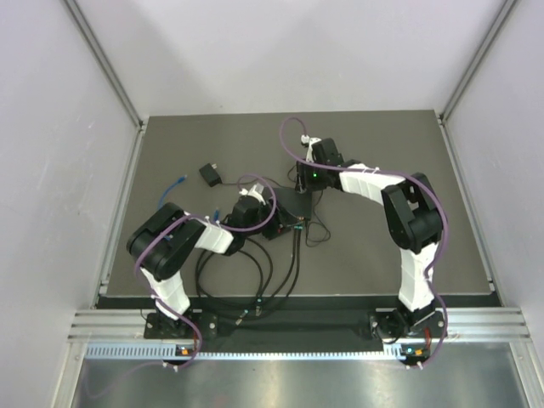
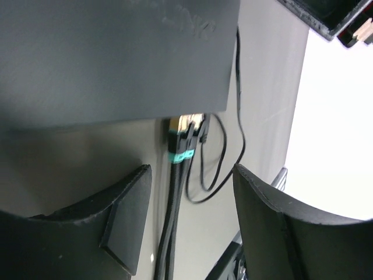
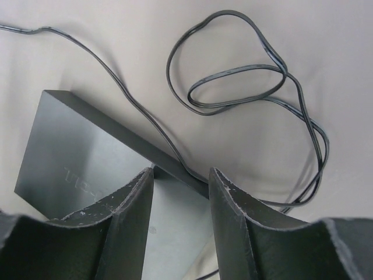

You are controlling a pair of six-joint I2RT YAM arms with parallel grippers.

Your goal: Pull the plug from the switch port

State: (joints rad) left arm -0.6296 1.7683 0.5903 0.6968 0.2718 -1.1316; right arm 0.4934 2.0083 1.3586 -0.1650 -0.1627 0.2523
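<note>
The flat matte black switch box (image 1: 293, 204) lies mid-table. It fills the top of the left wrist view (image 2: 116, 58) and the lower left of the right wrist view (image 3: 70, 146). Plugs (image 2: 183, 131) sit in its near edge, two with teal bands (image 2: 180, 156), and their black cables run towards me. My left gripper (image 2: 192, 204) is open. Its fingers straddle the cables just short of the plugs and touch nothing. My right gripper (image 3: 180, 192) is open over the box's top near its far edge. In the top view both grippers sit at the box, left (image 1: 274, 228) and right (image 1: 304, 185).
A small black adapter block (image 1: 209, 174) and a blue-tipped cable end (image 1: 177, 180) lie at the back left. A thin black cable (image 3: 245, 76) loops beside the box. Several cables (image 1: 255, 280) coil towards the front edge.
</note>
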